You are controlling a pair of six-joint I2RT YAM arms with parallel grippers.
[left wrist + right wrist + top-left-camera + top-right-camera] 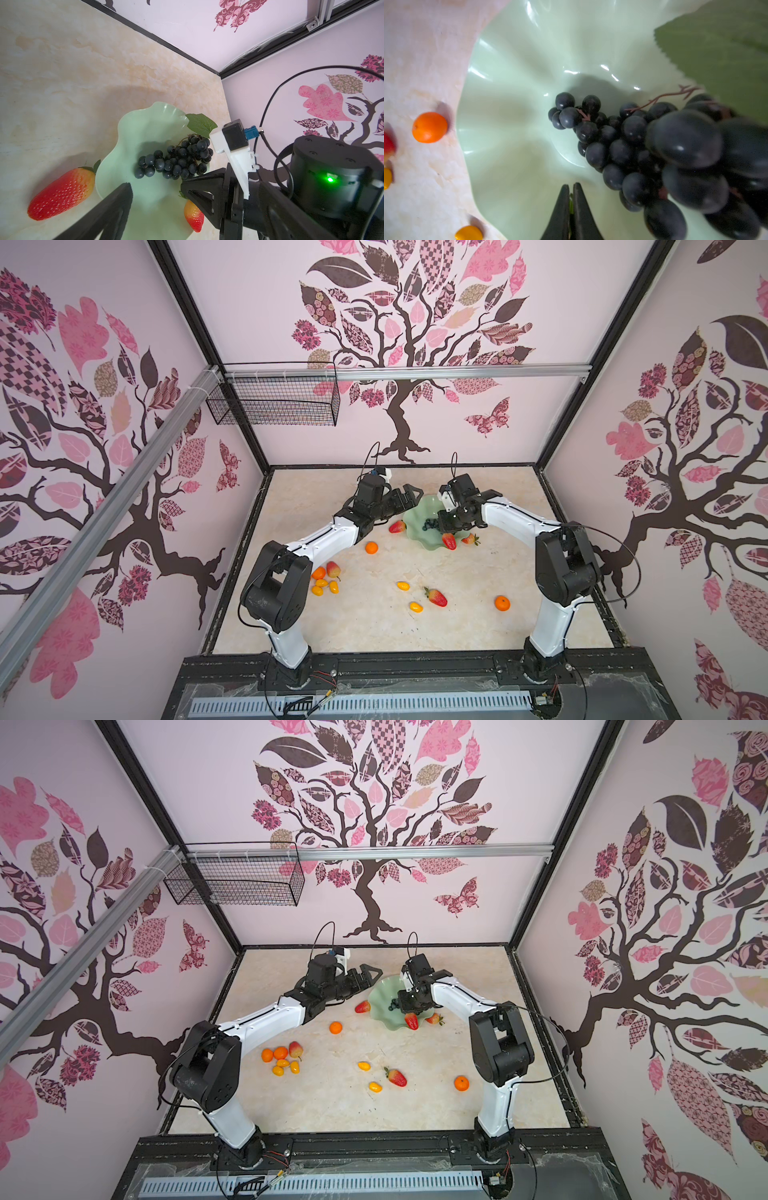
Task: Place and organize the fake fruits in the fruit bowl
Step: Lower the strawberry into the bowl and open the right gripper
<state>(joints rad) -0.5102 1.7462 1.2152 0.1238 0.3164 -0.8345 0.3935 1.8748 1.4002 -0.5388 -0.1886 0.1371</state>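
Note:
The mint-green fruit bowl (412, 531) (128, 128) (508, 83) holds a dark grape bunch (430, 524) (176, 160) (654, 149). My right gripper (445, 531) (571, 187) is over the bowl, shut on the green cap of a strawberry (449, 541) (194, 214) hanging at the near rim. My left gripper (413, 502) stands open and holds nothing at the bowl's far-left edge, one of its fingers (118, 203) over the dish. Strawberries (397, 526) (470, 539) lie just outside the bowl. An orange (371, 548) is nearby.
Loose on the table are a strawberry (436, 597), an orange (502, 603), two yellow ovals (403, 585) (415, 607), and a cluster by the left arm's base with a pear (333, 569) and an orange (318, 573). A black wire basket (278, 400) hangs on the back wall.

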